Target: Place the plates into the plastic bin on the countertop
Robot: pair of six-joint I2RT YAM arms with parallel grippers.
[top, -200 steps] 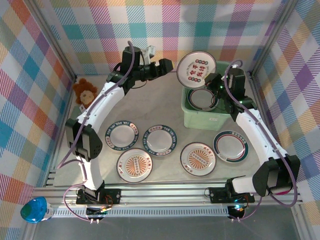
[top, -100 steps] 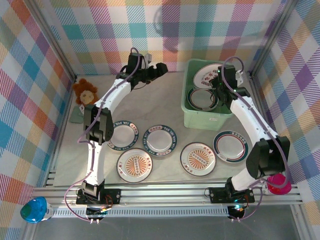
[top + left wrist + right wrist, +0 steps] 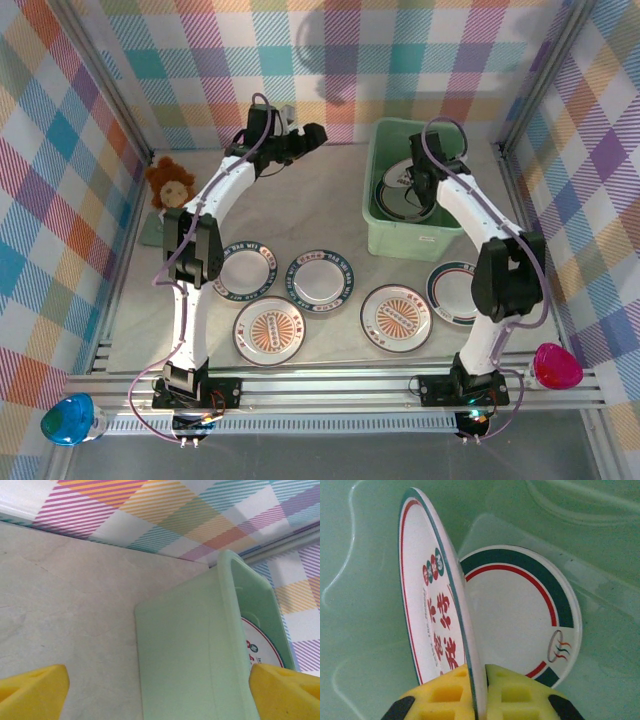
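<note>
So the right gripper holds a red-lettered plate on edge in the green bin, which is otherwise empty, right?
No. The right gripper holds the red-lettered plate on edge in the green bin, but a green-banded plate lies flat beneath; see the right wrist view.

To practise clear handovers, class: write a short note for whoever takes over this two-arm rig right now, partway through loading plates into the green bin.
Left gripper: open, empty, above the back of the countertop, left of the plastic bin.
Right gripper: shut on the held plate, gripped by its rim, on edge inside the bin.
Done: a flat plate lies on the bin floor below it; whether more are stacked there, I cannot tell.
Left: release the held plate, then bin the five loose plates on the countertop in front of the bin.
</note>
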